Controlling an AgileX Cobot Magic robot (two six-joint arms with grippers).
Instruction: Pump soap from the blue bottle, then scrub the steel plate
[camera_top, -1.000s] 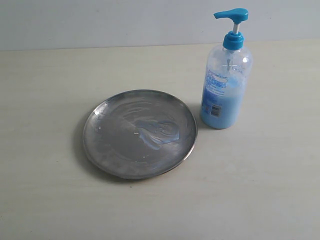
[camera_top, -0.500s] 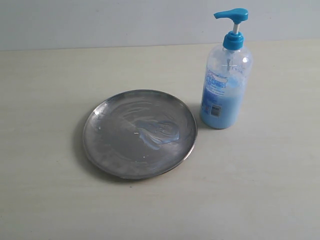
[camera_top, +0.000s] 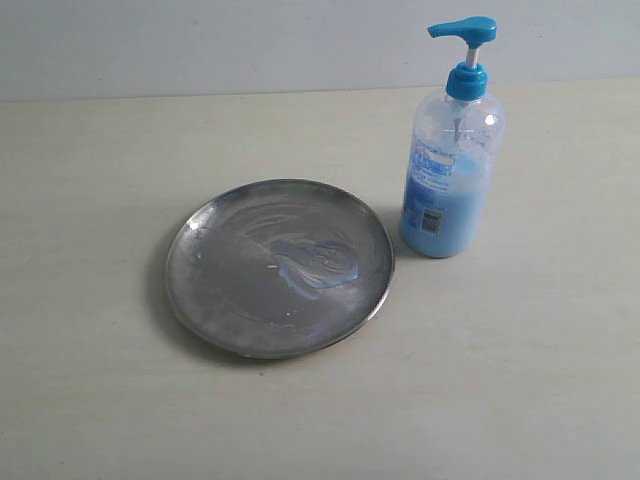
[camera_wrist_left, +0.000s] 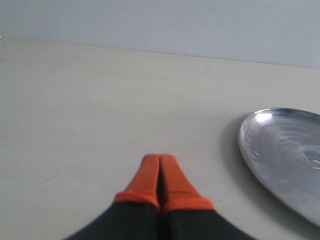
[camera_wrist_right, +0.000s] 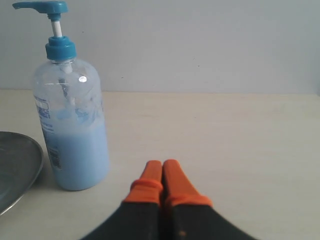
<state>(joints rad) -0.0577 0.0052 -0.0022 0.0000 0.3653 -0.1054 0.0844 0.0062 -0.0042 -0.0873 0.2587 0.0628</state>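
The steel plate lies flat on the table, round and streaked, with a glossy pale-blue smear of soap near its middle. The blue bottle stands upright just right of the plate, its blue pump head up and its spout towards the plate. Neither gripper shows in the exterior view. In the left wrist view my left gripper is shut with nothing in it, low over bare table, apart from the plate's rim. My right gripper is shut and empty too, a short way from the bottle.
The pale wooden table runs back to a light wall. The plate's edge shows beside the bottle in the right wrist view.
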